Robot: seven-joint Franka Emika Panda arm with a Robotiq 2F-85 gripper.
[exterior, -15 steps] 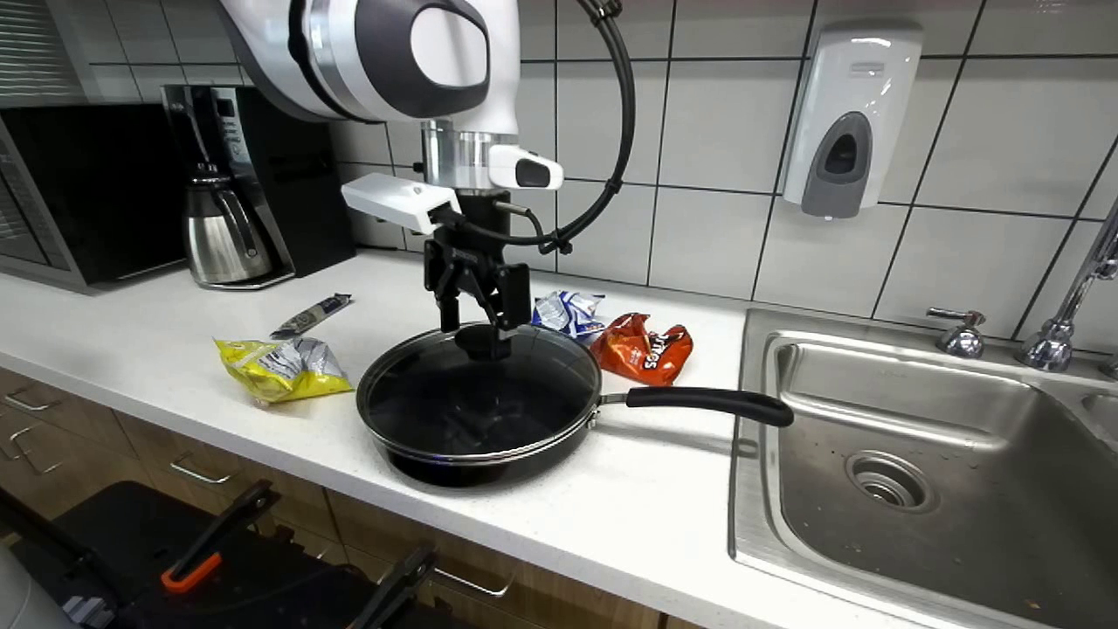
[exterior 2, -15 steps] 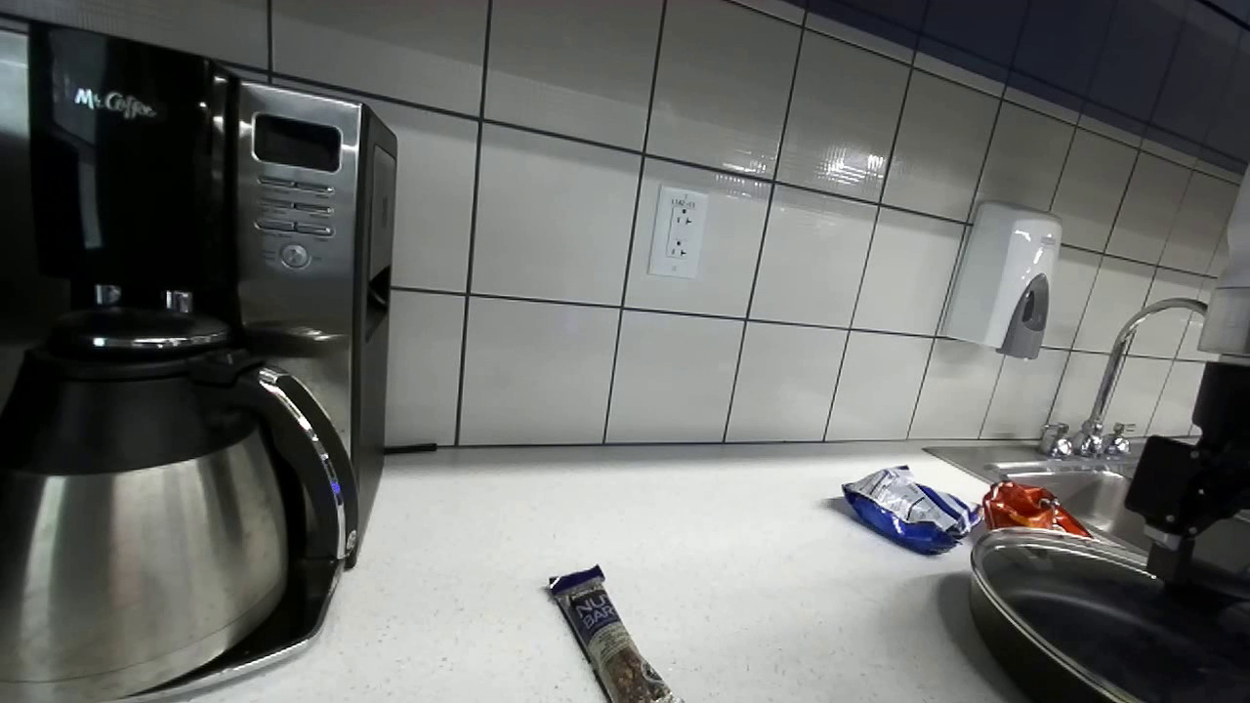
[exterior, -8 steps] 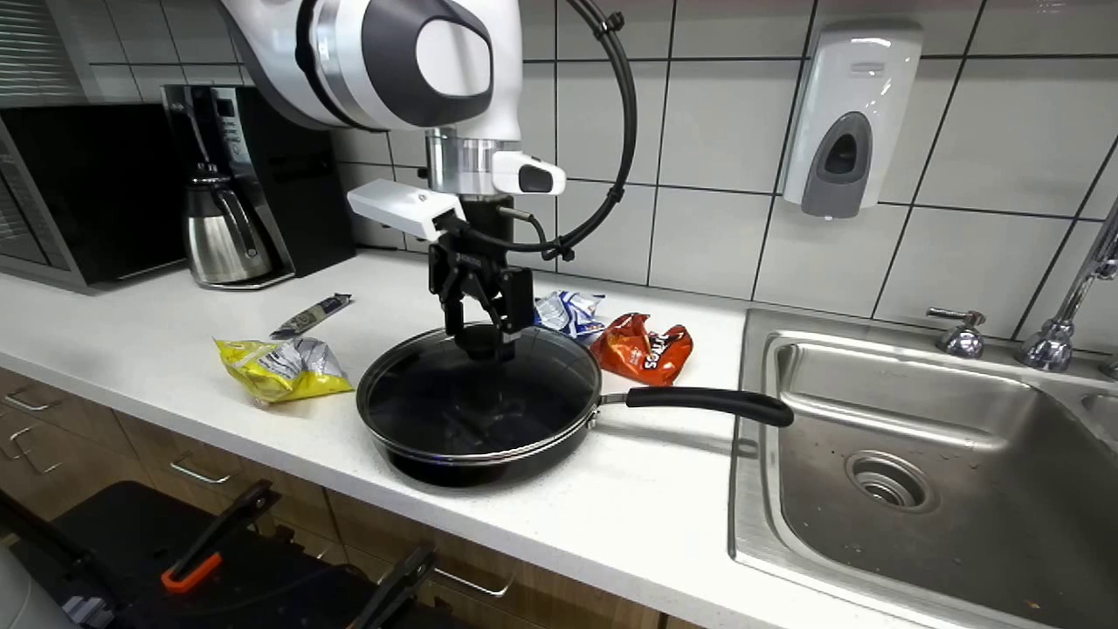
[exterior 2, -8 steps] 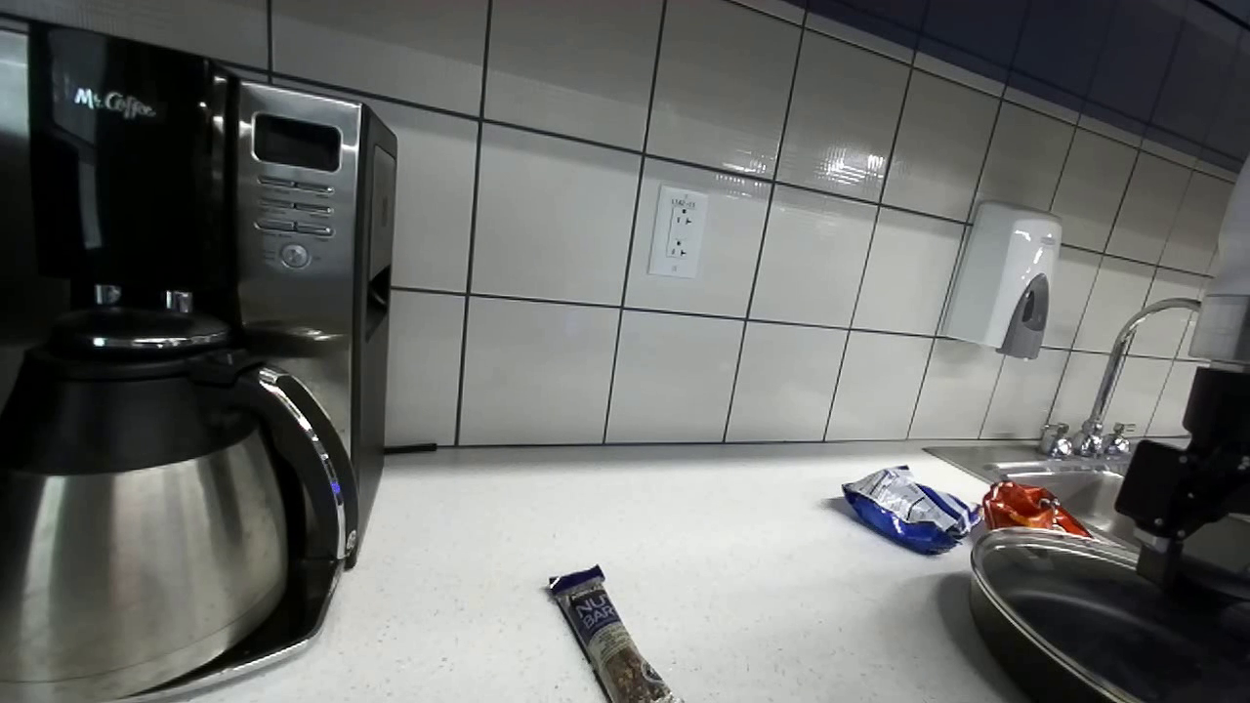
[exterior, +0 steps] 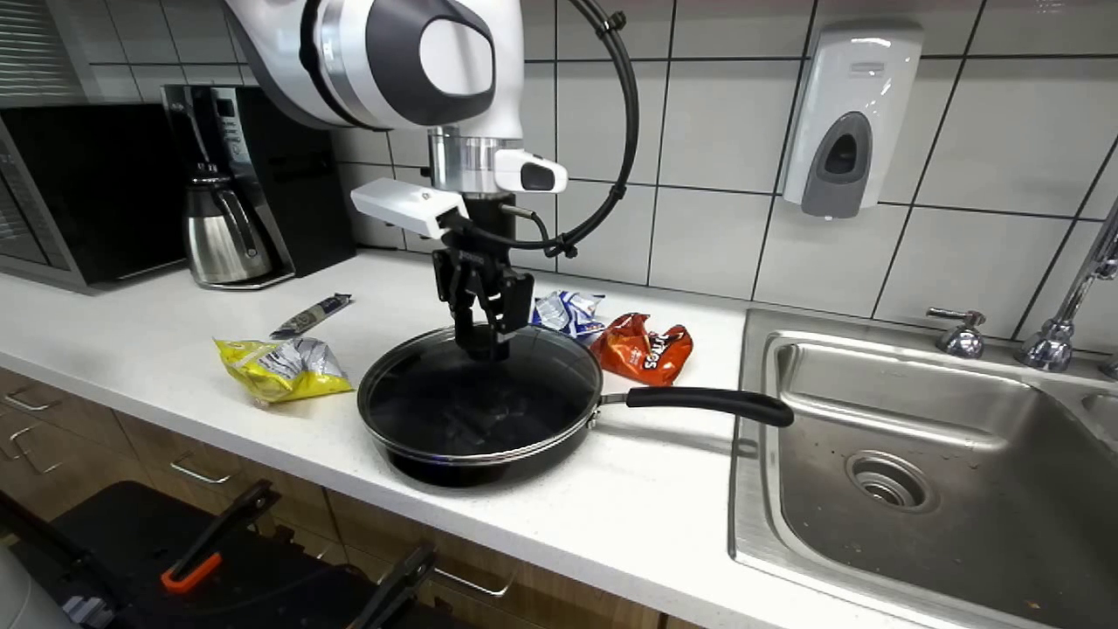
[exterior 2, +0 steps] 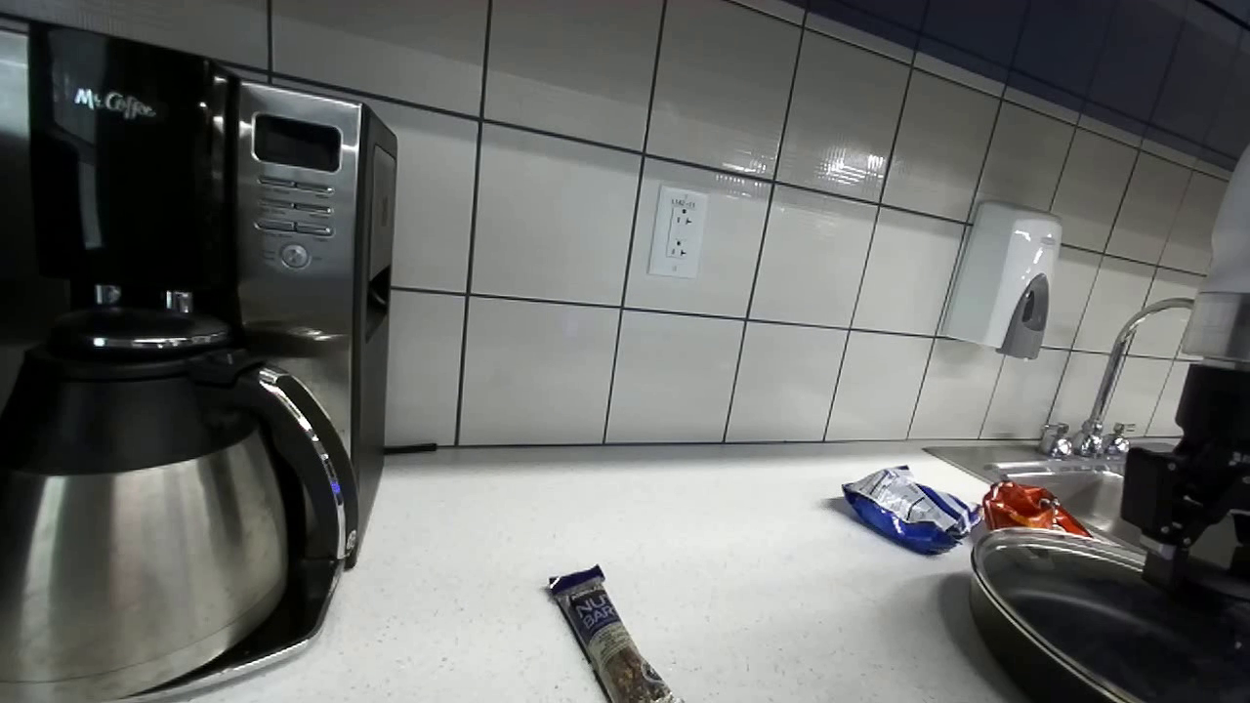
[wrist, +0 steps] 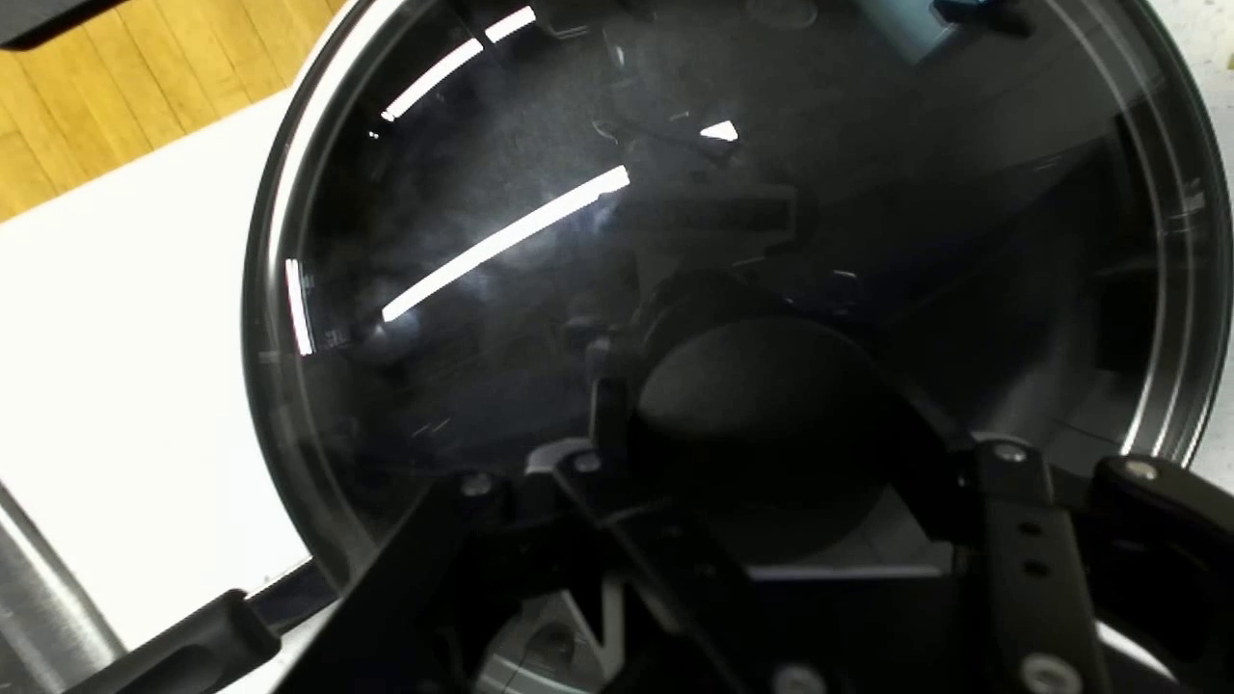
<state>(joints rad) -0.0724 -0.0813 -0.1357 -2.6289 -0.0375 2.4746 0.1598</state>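
A black frying pan [exterior: 454,473] stands on the white counter, its black handle [exterior: 707,400] reaching toward the sink. A dark glass lid [exterior: 472,411] with a metal rim lies on it. The lid also shows in the wrist view [wrist: 868,193] and partly in an exterior view [exterior 2: 1064,596]. My gripper [exterior: 481,341] points down over the lid. Its fingers sit on both sides of the round black knob [wrist: 762,381] and are closing on it. The knob's lower part is dark and partly hidden by the fingers. The lid rests on the pan.
A red bag [exterior: 642,351] and a blue bag [exterior 2: 908,510] lie behind the pan. A yellow bag [exterior: 284,369] and a nut bar [exterior 2: 610,635] lie beside it. A steel sink [exterior: 755,489] adjoins the counter. A coffee maker [exterior 2: 312,195] and a soap dispenser [exterior: 856,114] stand farther off.
My gripper has shifted slightly to the right in an exterior view, and its fingers have closed in around the knob. The pan, lid and bags have not visibly moved.
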